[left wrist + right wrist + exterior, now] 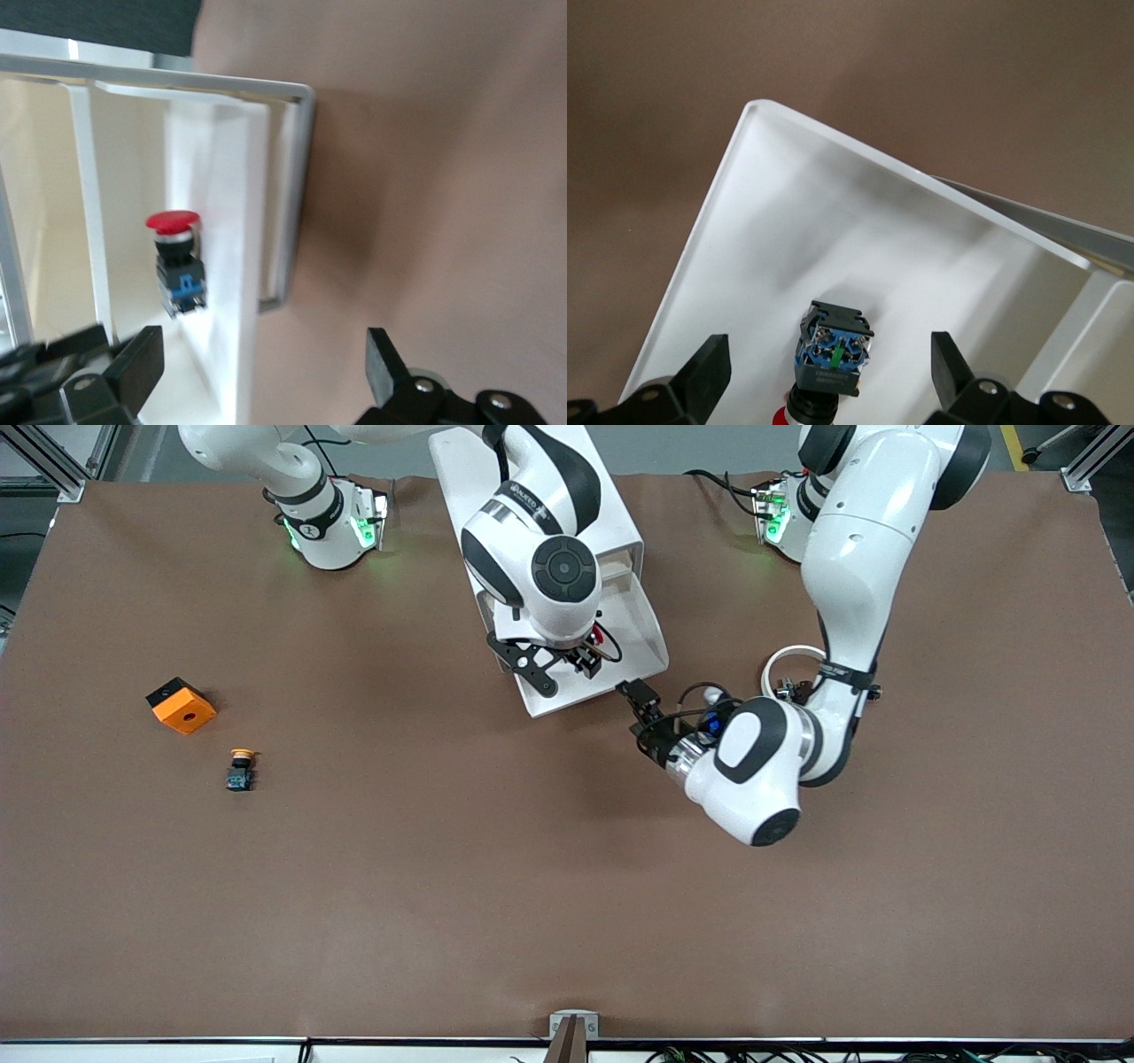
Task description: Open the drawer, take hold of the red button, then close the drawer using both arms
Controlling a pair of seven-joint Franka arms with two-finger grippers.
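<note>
We see the button (830,363) lying in the open drawer (744,230). The right gripper (824,376) hangs over it, fingers spread. The left gripper (261,363), also spread, sits just beside the drawer front.

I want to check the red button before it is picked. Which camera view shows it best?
The left wrist view: the red button shows whole, cap and body, inside the open drawer. The right wrist view shows mostly its terminal end. In the front view the right arm hides nearly all of it.
</note>
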